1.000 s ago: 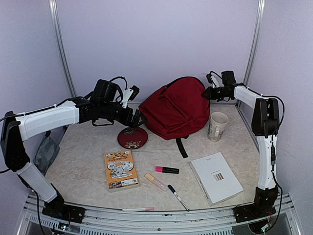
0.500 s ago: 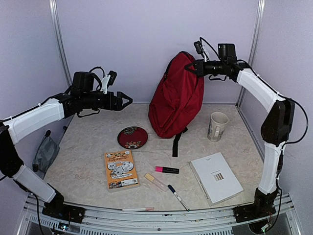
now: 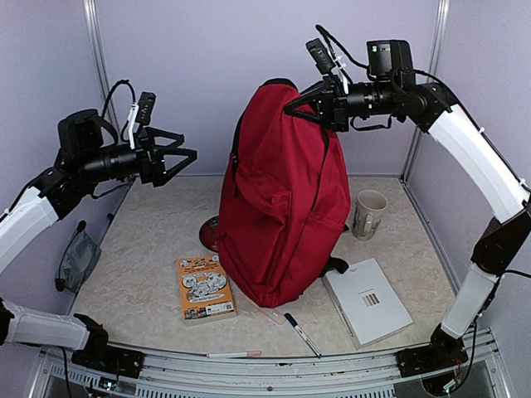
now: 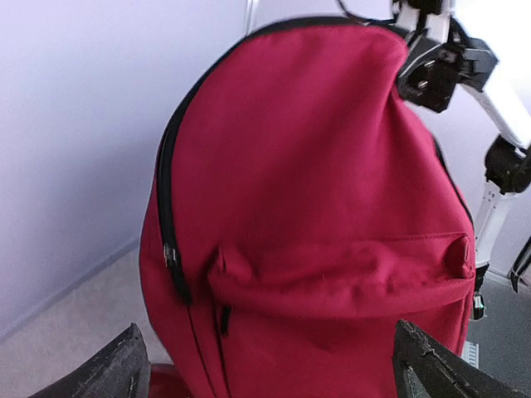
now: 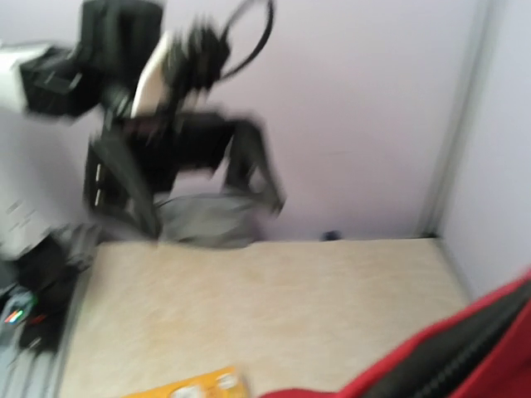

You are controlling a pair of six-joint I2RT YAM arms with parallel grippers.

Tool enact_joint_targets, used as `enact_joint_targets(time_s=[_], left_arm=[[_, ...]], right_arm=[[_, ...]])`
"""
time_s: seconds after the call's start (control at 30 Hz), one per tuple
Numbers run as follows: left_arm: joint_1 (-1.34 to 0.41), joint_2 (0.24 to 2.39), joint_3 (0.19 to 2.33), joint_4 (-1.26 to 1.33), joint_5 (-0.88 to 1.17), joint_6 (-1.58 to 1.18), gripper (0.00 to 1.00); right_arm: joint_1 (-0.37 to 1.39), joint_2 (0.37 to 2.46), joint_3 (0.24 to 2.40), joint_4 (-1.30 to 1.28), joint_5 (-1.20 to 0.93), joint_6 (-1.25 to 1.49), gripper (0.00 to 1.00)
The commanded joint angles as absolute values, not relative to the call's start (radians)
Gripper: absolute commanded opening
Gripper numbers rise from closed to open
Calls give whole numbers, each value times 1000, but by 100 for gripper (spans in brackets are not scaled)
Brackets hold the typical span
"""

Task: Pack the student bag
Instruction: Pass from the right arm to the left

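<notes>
Centre frame, the right gripper [image 3: 297,108] pinches the student bag [image 3: 282,207] upright by its top; the left gripper [image 3: 184,157], jaws wide apart, should probably reach for the zipper [image 4: 168,240] next.

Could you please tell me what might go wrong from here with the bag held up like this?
The right gripper pinches only the top of the student bag, so the fabric could slip and the bag topple toward the mug. Its base sits right by the orange book and white notebook; dragging it may shove them. The left gripper is open and apart, giving no support.
</notes>
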State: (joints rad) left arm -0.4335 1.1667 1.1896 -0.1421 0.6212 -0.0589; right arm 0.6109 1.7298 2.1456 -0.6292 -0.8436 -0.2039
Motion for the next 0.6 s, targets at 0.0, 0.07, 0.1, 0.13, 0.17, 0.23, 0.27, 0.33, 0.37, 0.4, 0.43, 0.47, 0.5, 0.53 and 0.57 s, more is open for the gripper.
enact_joint_targets(time_s=[0.0,0.07,0.1,0.13,0.17,0.23,0.27,0.33,0.37,0.4,0.43,0.47,0.5,0.53,0.57], left_arm=[[-437,1054,1112,-107,706,75,99],[-437,1050,1114,-128,705,83,99],[-436,1060,1125,-150,712,86,99],[-437,1072,1140,-175,717,91,99],[-437,1085,1152,-195,717,95,99],[-436,1106,1168,-223,718,99,99],[-436,1108,1170,-224,718,100,99],[-436,1098,1159,-216,728,109,99],[-435,1088,1147,-206,738,116,99],[-436,1078,1133,-198,764,124,99],[-439,1071,1122,-191,801,140,99],[-449,1070,1114,-194,849,150,99],[-463,1073,1111,-203,868,163,99],[-482,1078,1114,-219,872,180,99],[-501,1084,1116,-233,863,196,99]], right_arm=[[697,1684,2176,-758,-868,-382,0],[738,1690,2200,-816,-854,-438,0],[757,1694,2209,-847,-846,-464,0],[774,1699,2220,-875,-838,-484,0],[789,1706,2231,-904,-830,-509,0],[819,1721,2257,-969,-816,-557,0],[830,1728,2266,-1004,-803,-578,0],[848,1735,2271,-1041,-781,-613,0],[854,1736,2270,-1049,-773,-625,0],[860,1738,2267,-1049,-764,-631,0],[864,1740,2267,-1049,-757,-634,0],[865,1741,2270,-1050,-756,-640,0],[867,1741,2271,-1049,-756,-647,0],[867,1740,2272,-1048,-758,-658,0],[867,1740,2272,-1050,-761,-669,0]])
